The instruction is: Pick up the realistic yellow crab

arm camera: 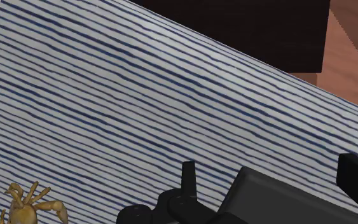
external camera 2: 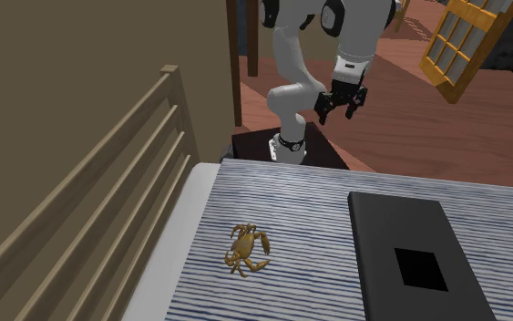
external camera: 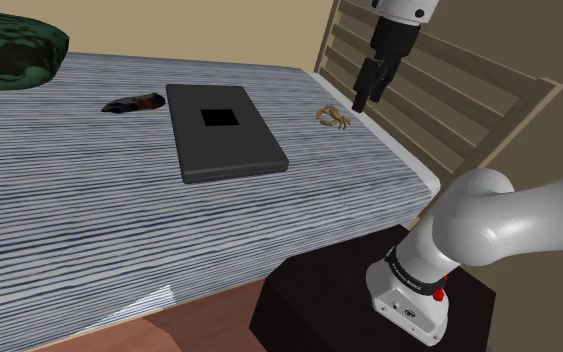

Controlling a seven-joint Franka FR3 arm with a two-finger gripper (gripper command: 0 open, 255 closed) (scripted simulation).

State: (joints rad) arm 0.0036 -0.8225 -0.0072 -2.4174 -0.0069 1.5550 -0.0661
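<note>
None of the pickup is done: the crab lies free on the bed and nothing grips it.

Going across the shoulder view from its left, a dark green pillow (external camera: 9,48) sits at the far corner of the striped bed (external camera: 89,220). Next comes a small dark and red thing (external camera: 134,102) that I cannot make out, and then a flat dark slab (external camera: 224,130) lying near the middle. Right of the slab, and apart from it, is the crab (external camera: 333,117), yellow-brown. It rests on the striped cover close to the bed's edge, just before the slatted headboard (external camera: 439,90). In the second exterior view the crab (external camera 2: 248,250) sits between the headboard and the slab, touching neither.

Further right, the fingers (external camera: 359,98) hang in the air above the crab's level and a little toward the headboard side. They are spread apart with nothing between them, as the second exterior view shows most plainly. In the wrist view the crab (arm camera: 28,203) lies well off to one side of the fingers, not between them, so I judge they are not lined up over it.

What is left, by my reading, is nearly everything: bring the fingers over the crab, lower them around it, close on it and lift it off the bed.
</note>
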